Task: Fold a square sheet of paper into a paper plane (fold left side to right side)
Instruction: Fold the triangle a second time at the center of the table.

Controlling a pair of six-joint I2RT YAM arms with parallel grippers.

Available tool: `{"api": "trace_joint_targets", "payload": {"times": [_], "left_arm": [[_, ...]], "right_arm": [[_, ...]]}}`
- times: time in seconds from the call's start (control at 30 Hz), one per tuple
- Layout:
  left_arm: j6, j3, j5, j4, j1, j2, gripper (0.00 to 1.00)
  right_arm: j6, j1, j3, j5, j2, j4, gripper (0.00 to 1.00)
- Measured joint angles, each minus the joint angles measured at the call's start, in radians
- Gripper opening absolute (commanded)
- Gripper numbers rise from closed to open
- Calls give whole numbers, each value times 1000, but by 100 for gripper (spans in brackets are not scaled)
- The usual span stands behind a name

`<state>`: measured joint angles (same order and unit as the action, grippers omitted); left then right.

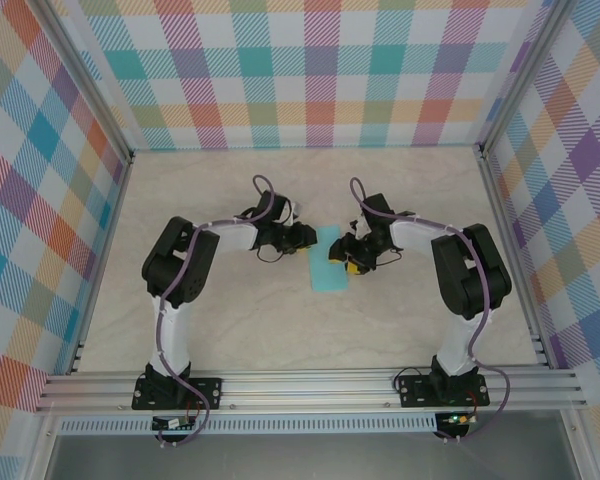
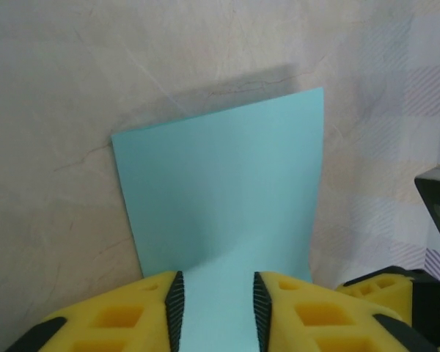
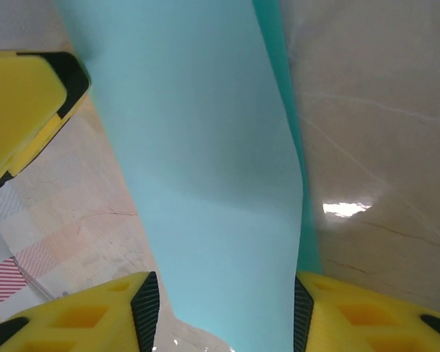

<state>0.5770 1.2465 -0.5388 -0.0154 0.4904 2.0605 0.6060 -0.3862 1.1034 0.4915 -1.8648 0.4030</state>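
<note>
The square sheet of paper (image 1: 329,258) lies mid-table, light turquoise and doubled over into a narrow rectangle; no paper plane shape is in view. My left gripper (image 1: 305,238) sits at the sheet's far left edge. In the left wrist view the sheet (image 2: 220,176) runs flat between the pads, and the left gripper (image 2: 217,286) stands open over it. My right gripper (image 1: 343,262) is over the sheet's right side. Seen from the right wrist, the sheet (image 3: 205,161) bows upward, with a darker lower layer along its right edge. The right gripper (image 3: 224,293) is open, straddling the strip.
The tabletop (image 1: 230,320) is pale marbled beige, boxed in by plaid walls (image 1: 310,70) on three sides. An aluminium rail (image 1: 310,385) carries both arm bases at the near edge. A yellow finger of the left gripper (image 3: 22,103) shows close to the sheet in the right wrist view.
</note>
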Motion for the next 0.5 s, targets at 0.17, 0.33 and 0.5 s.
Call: {"api": "trace_joint_targets", "payload": {"times": [0.17,0.33,0.5], "left_arm": [[-63,-64,47,42,2,-141,49],[-195,-170,143,71,79,-374,60],[-325,-230,274,106,286,-506,66]], "right_arm": [[12,0,6,0,0,0,43],[21,0,34,1,0,3,42],[34,0,77,11,0,10,42]]}}
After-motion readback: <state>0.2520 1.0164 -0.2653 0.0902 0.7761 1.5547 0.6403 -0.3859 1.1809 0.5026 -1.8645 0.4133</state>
